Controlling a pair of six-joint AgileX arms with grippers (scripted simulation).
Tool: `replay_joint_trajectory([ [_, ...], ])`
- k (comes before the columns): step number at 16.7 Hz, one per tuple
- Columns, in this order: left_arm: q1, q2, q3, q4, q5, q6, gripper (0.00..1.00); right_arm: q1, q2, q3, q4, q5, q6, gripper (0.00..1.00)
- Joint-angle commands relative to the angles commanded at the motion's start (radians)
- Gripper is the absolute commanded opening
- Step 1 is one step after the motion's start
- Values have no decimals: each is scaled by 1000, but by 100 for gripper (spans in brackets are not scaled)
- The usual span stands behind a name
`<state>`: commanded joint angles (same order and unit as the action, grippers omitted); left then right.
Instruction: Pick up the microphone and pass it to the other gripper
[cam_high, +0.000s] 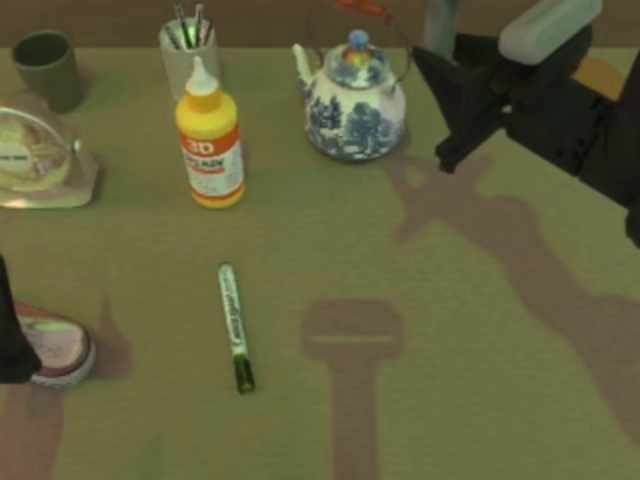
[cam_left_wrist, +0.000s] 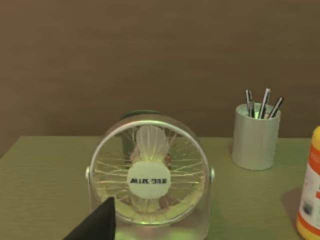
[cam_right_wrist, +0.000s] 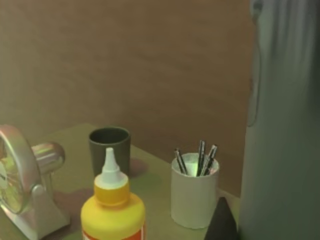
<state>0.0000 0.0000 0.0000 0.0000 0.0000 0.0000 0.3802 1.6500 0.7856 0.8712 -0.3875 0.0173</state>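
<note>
My right gripper (cam_high: 440, 110) hangs raised over the table's back right, pointing left, and casts a crossed shadow below the teapot. It is shut on the microphone (cam_high: 441, 25). The silver-grey handle stands upright against the rear finger (cam_right_wrist: 220, 222) and fills the edge of the right wrist view as a tall grey cylinder (cam_right_wrist: 282, 125). The microphone's dark head is out of view. My left gripper (cam_high: 10, 335) is parked at the table's left edge, mostly cut off, and faces the small fan (cam_left_wrist: 150, 175).
A blue-and-white teapot (cam_high: 355, 100) stands just left of the right gripper. A yellow glue bottle (cam_high: 210, 140), pen cup (cam_high: 190, 50), dark cup (cam_high: 45, 65) and fan (cam_high: 40, 150) line the back left. A green-and-white marker (cam_high: 235, 325) lies mid-table. A round pink object (cam_high: 60, 345) sits at the left edge.
</note>
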Motion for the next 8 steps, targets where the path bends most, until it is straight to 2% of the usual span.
replay_joint_trajectory([
  [4, 0, 0, 0, 0, 0, 0, 100, 6, 3, 4, -2, 4, 3, 0],
  [6, 0, 0, 0, 0, 0, 0, 100, 39, -3, -2, 2, 39, 4, 0],
  [8, 0, 0, 0, 0, 0, 0, 100, 100, -13, -14, 6, 99, 5, 0],
])
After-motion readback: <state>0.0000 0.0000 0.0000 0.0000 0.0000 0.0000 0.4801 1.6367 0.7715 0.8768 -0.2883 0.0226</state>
